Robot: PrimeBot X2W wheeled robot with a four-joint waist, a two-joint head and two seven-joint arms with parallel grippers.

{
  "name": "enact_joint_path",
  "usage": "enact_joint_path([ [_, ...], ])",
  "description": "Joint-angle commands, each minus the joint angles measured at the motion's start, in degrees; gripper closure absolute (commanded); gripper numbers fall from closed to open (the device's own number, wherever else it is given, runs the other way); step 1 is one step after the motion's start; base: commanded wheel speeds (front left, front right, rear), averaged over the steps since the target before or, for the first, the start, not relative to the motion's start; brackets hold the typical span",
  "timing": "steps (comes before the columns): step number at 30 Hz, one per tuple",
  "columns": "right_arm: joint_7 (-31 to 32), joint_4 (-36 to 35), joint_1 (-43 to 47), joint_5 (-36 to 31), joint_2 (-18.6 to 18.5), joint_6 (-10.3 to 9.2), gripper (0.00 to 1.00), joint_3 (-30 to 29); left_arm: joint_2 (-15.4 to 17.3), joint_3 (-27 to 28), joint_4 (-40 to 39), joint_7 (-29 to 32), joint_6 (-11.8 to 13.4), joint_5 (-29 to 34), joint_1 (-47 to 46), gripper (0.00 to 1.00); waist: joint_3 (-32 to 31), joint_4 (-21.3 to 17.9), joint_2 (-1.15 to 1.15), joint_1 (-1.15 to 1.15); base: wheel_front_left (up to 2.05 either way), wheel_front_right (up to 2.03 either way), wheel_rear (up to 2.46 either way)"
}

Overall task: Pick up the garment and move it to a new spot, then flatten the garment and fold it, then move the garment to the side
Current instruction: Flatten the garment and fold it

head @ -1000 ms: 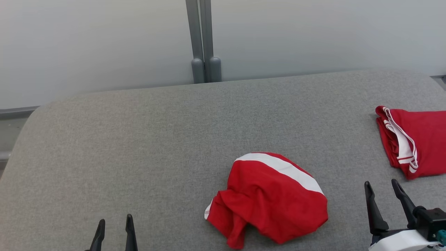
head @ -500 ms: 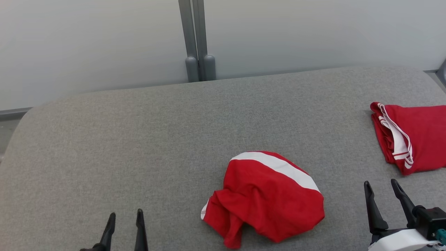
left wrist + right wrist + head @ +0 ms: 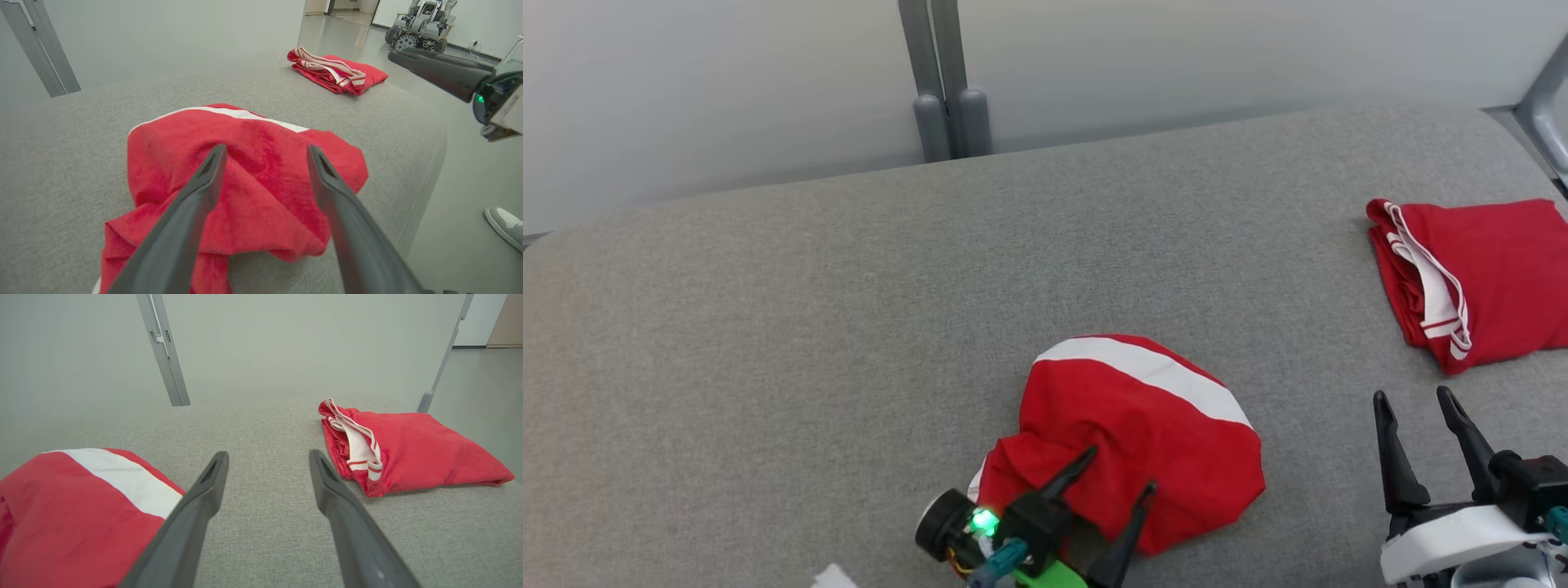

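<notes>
On the grey bench [image 3: 768, 343] near its front edge, the bunched-up red garment [image 3: 1143, 425] looks soft and floppy, so the left gripper [image 3: 1120, 469], spread wide over it, should pinch a raised fold.

A grey fabric-covered bench [image 3: 768, 327] carries a crumpled red garment [image 3: 1143, 441]. A folded red garment [image 3: 1486, 278] lies well to its right, farther back.

Dark tapered fingers [image 3: 1393, 457], white wrist shell [image 3: 1454, 543], perhaps teal plug [image 3: 1009, 557]
</notes>
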Motion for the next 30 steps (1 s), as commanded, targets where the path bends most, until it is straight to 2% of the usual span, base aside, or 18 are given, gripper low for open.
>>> enact_joint_path([
  [1,-0.2,0.1,-0.9,0.4,0.0,-0.08,0.0,-0.2,0.3,-2.1,1.4,0.5,0.7,-1.2,-2.5,0.0,2.3,-2.3,0.0,0.0,0.0,0.0,0.0],
  [9,-0.2,0.7,-2.7,1.1,0.0,-0.08,0.0,-0.3,0.4,-15.9,9.3,2.7,3.8,-4.6,-11.5,0.0,5.1,-5.7,0.0,0.0,0.0,0.0,0.0],
  [14,-0.2,1.1,-3.7,1.5,0.0,-0.08,0.0,-0.2,0.4,-20.2,16.7,5.8,8.3,-5.4,-15.2,0.0,5.8,-7.1,0.0,0.0,0.0,0.0,0.0],
  [15,-0.2,1.2,-3.9,1.5,0.0,-0.08,0.0,-0.1,0.4,-20.9,18.1,6.6,8.8,-6.2,-15.6,1.0,5.8,-7.3,0.0,0.0,0.0,0.0,0.0],
  [21,-0.2,1.5,-3.0,1.5,-0.2,-0.08,0.0,-0.6,0.3,-20.1,14.3,4.9,8.8,-16.1,-17.9,1.0,4.6,-7.5,0.0,0.0,0.0,0.0,0.0],
  [25,-0.2,1.8,-2.0,1.2,0.1,-0.08,0.0,-1.0,0.3,-18.4,8.2,3.7,9.7,-21.5,-19.6,1.0,3.3,-6.9,0.0,0.0,0.0,0.0,0.0],
  [30,-0.2,2.1,-1.7,0.9,0.4,-0.08,0.0,-0.4,0.3,-15.7,-0.4,2.4,9.4,-28.4,-21.6,1.0,1.5,-6.5,0.0,0.0,0.0,0.0,0.0],
])
